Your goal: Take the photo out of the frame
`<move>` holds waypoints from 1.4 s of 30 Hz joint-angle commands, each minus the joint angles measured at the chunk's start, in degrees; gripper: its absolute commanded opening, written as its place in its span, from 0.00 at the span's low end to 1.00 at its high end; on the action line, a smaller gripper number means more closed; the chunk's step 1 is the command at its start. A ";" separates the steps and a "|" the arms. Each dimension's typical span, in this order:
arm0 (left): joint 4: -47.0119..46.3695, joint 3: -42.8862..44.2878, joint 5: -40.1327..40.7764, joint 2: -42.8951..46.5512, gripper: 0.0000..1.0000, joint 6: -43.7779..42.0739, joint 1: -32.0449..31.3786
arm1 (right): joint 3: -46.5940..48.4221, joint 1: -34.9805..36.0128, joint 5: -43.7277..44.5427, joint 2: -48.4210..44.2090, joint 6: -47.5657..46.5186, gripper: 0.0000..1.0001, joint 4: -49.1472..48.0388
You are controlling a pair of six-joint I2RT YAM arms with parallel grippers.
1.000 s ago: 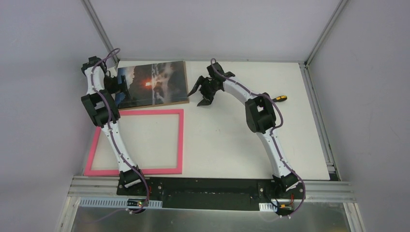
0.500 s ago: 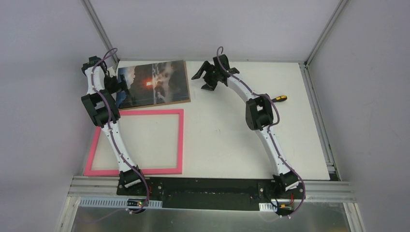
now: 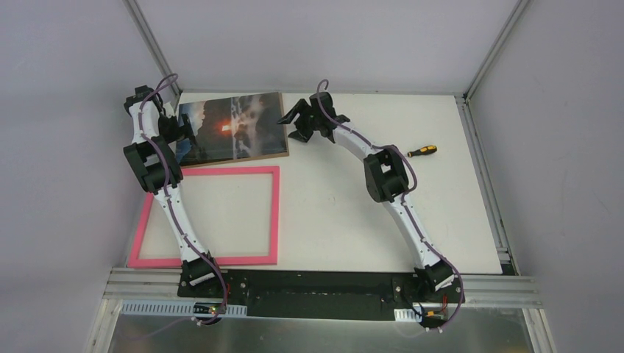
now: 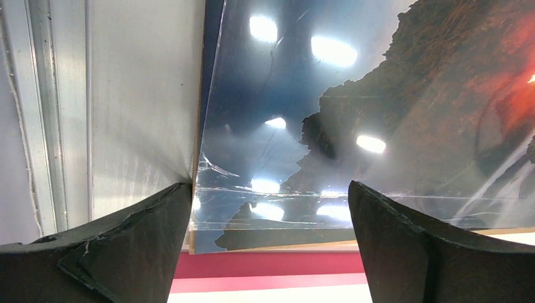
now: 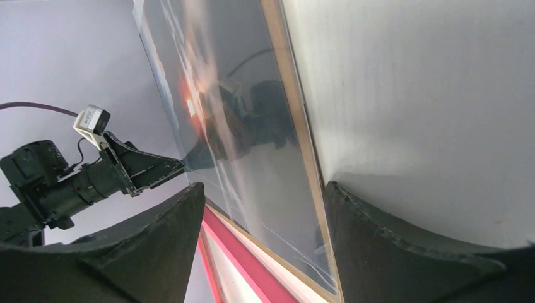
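Your left gripper gapes wide at the left edge of the glossy sunset photo on brown board. Your right gripper, also spread, sits by its right edge. The photo lies outside the thin bright-pink frame, just beyond it.

The photo sits at the desk's far left corner, with the frame just in front of it. The left fingers are at its left edge and the right fingers just beside its right edge. A screwdriver lies well apart, to the right.
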State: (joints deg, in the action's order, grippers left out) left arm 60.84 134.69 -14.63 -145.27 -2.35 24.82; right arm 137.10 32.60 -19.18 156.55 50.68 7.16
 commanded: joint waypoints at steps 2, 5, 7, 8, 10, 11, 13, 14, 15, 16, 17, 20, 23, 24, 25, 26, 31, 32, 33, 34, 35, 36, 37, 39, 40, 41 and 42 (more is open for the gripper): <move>3.41 -3.21 -1.79 -3.08 0.99 1.44 -0.38 | -4.43 -0.30 -1.82 -6.11 3.56 0.73 -0.79; 3.41 -3.18 -1.42 -2.87 0.99 2.01 -0.41 | -4.62 -0.02 -3.36 -6.47 5.53 0.73 -1.51; 3.37 -3.29 -1.13 -2.53 0.99 2.10 -0.39 | -4.80 0.32 -4.10 -6.83 6.41 0.73 -1.77; 3.40 -3.30 -1.04 -2.36 0.99 2.15 -0.39 | -5.19 0.52 -4.50 -7.10 6.62 0.73 -2.07; 3.41 -3.18 -0.61 -1.99 0.99 2.17 -0.38 | -6.01 0.69 -5.07 -7.74 7.17 0.73 -2.75; 3.44 -3.18 0.27 -1.76 0.99 3.56 -0.38 | -6.50 0.73 -5.27 -8.06 7.37 0.73 -2.84; 3.51 -3.36 2.59 -0.56 0.99 5.03 -0.38 | -8.15 0.70 -5.57 -9.35 6.94 0.73 -3.19; 3.43 -3.32 4.12 0.16 0.99 5.61 -0.38 | -9.07 0.60 -5.59 -10.26 6.49 0.74 -3.08; 3.51 -3.11 5.68 0.93 0.99 6.24 -0.37 | -10.17 0.55 -5.60 -11.10 5.85 0.74 -2.83; 3.53 -2.97 7.14 1.67 0.99 6.82 -0.38 | -11.06 0.34 -5.58 -11.77 5.21 0.75 -2.24; 3.50 -2.73 9.21 2.60 0.99 7.65 -0.38 | -11.60 0.04 -5.65 -12.39 4.68 0.75 -1.45; 3.50 -1.13 9.42 4.94 0.99 10.71 -0.43 | -13.70 -0.70 -6.07 -13.53 3.59 0.75 -0.22; 3.43 -0.19 7.76 6.96 0.99 13.19 -1.06 | -14.36 -1.07 -6.19 -13.85 3.03 0.75 1.13; 3.36 -0.10 7.81 7.51 0.99 13.63 -1.39 | -14.20 -1.12 -6.10 -13.90 2.74 0.74 1.63; 3.40 0.06 8.02 8.03 0.99 14.20 -1.76 | -14.12 -1.03 -5.99 -13.98 2.50 0.74 2.31; 3.39 0.18 7.91 8.41 0.99 14.75 -2.05 | -14.06 -0.90 -5.82 -14.02 2.25 0.74 2.80; 2.82 0.33 5.31 10.11 0.97 18.53 -3.58 | -13.95 -0.54 -4.98 -14.40 1.31 0.64 6.53; 2.73 0.24 5.28 10.52 0.97 18.95 -3.89 | -14.08 -0.40 -4.67 -14.57 1.17 0.63 7.03; 2.61 -0.11 5.62 10.86 0.97 18.97 -4.26 | -14.34 -0.37 -4.30 -14.75 1.15 0.62 7.33; 2.57 -0.44 7.27 11.15 0.97 19.04 -4.47 | -14.63 -0.27 -4.14 -14.89 1.18 0.61 7.35; 2.57 -1.09 9.05 11.61 0.98 19.37 -4.51 | -14.81 -0.27 -4.11 -14.93 1.21 0.60 7.18; 2.59 -1.65 11.15 12.00 0.98 19.66 -4.41 | -14.72 -0.25 -4.21 -14.83 1.27 0.60 7.15; 2.56 -2.01 13.49 12.48 0.98 19.94 -4.28 | -14.49 -0.29 -4.35 -14.67 1.39 0.60 7.22; 2.52 -2.83 20.14 13.68 0.99 20.69 -3.96 | -13.76 -0.29 -4.38 -14.26 1.43 0.60 7.69; 2.53 -3.18 22.59 14.29 0.99 21.10 -3.72 | -13.57 -0.19 -4.33 -14.26 1.29 0.60 7.77; 2.48 -3.40 24.32 14.80 0.99 21.48 -3.46 | -13.52 -0.26 -4.18 -14.21 0.99 0.60 7.85; 2.45 -3.47 25.31 15.03 0.99 21.83 -3.25 | -13.31 -0.38 -3.93 -14.18 0.76 0.60 7.98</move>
State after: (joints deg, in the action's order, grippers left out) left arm 62.04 132.22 0.36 -135.70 16.56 20.23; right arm 122.63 31.88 -23.81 147.00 52.84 13.52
